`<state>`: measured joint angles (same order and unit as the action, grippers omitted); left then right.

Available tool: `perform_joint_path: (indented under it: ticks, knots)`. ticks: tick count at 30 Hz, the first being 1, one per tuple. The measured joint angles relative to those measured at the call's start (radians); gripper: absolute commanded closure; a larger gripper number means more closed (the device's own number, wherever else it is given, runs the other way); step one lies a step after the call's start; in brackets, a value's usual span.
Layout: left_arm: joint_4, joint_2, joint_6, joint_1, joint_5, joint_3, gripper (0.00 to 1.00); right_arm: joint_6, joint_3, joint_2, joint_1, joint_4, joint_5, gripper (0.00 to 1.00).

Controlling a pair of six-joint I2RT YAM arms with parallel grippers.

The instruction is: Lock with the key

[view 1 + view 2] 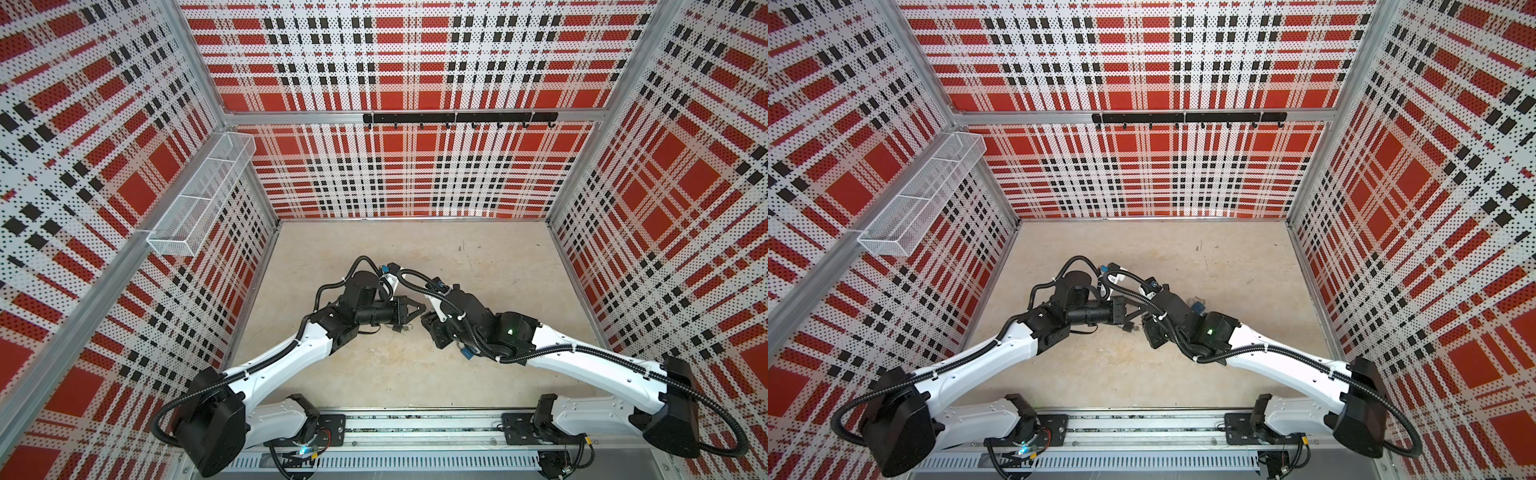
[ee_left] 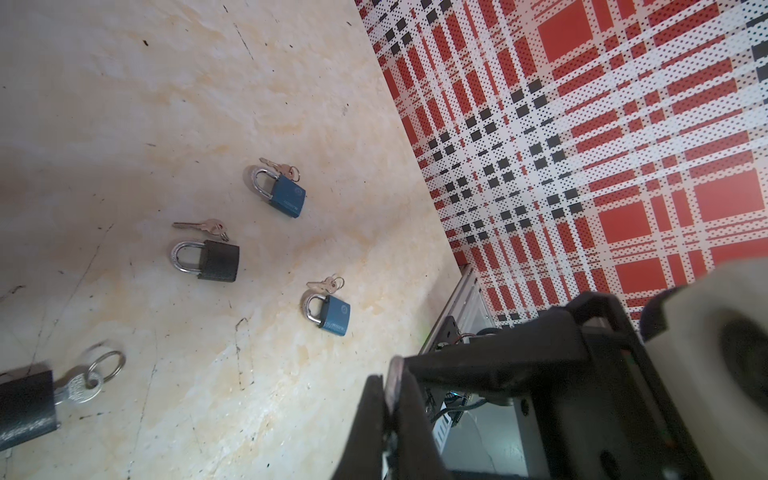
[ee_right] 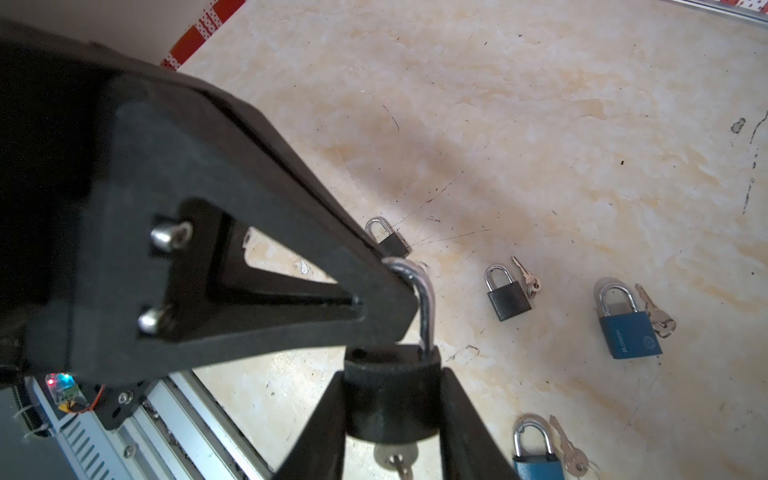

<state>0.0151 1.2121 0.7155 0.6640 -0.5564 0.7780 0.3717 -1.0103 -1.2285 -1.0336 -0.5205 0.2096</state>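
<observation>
Hovering above the table, the right gripper clamps the black padlock by its body; the left gripper, pressed together, meets its raised shackle. The closing step seems in hand: next calls for pressing it home, then turning the key.

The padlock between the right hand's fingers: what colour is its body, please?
Black padlock body; clearest in the right wrist view.
</observation>
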Motion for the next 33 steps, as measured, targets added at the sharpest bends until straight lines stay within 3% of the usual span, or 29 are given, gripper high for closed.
perform_joint_path:
  ticks: [5, 18, 23, 33]
  knots:
    - [-0.003, 0.005, 0.030, 0.000, 0.043, 0.000, 1.00, 0.020, 0.064, 0.060, 0.038, 0.061, -0.016, 0.44]
    - [-0.044, -0.063, 0.239, 0.059, 0.306, -0.014, 1.00, 0.045, 0.383, 0.407, 0.245, 0.396, -0.204, 0.47]
    - [-0.057, -0.101, 0.328, 0.108, 0.402, -0.011, 1.00, 0.055, 0.444, 0.423, 0.330, 0.514, -0.322, 0.47]
    - [-0.074, -0.103, 0.448, 0.157, 0.478, 0.014, 1.00, 0.021, 0.444, 0.409, 0.335, 0.628, -0.443, 0.48]
